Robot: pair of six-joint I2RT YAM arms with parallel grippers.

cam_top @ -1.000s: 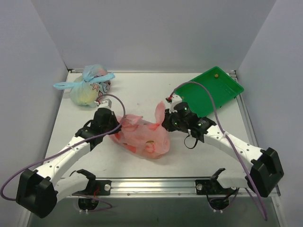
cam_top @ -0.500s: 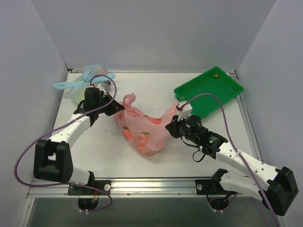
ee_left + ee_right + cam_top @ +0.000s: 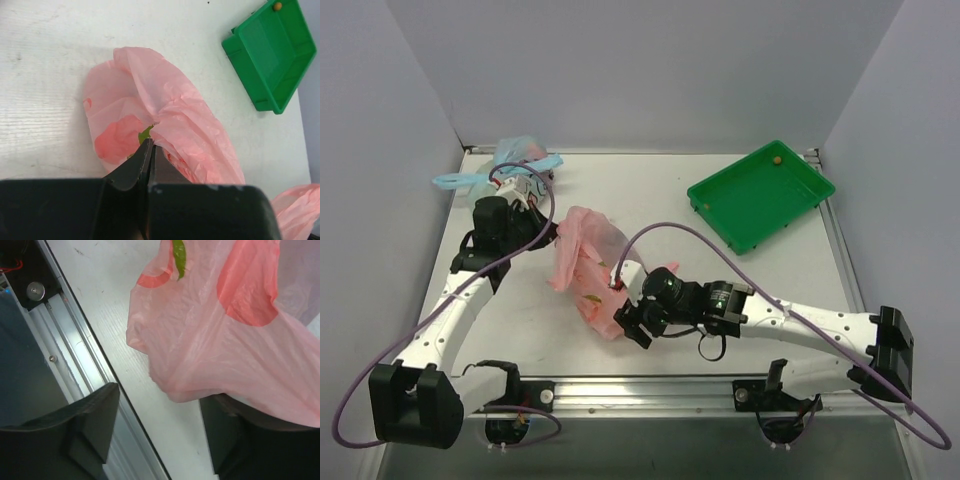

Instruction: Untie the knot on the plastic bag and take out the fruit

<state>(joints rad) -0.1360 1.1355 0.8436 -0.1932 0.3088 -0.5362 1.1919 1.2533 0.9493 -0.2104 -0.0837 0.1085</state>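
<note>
The pink plastic bag [image 3: 585,265] lies crumpled left of the table's middle, its film bunched up at the far end. My left gripper [image 3: 550,232] is shut on a fold of the plastic bag [image 3: 165,115], with the jaws [image 3: 151,143] pressed together on the film. Reddish shapes with a green leaf are printed on the plastic. My right gripper [image 3: 628,322] stands open at the bag's near end. In the right wrist view the plastic bag [image 3: 225,340] hangs down between the spread fingers [image 3: 95,415] without being pinched. I cannot make out the knot.
A second bag with a light-blue tie [image 3: 515,165] sits at the back left, just behind my left wrist. A green tray [image 3: 760,195] stands at the back right. The table's metal front rail [image 3: 65,365] runs close under my right gripper.
My right gripper let go of the bag's right end, opened, and swung to its near end by the front edge. My left gripper pulled back and left, and the bag turned with it.
</note>
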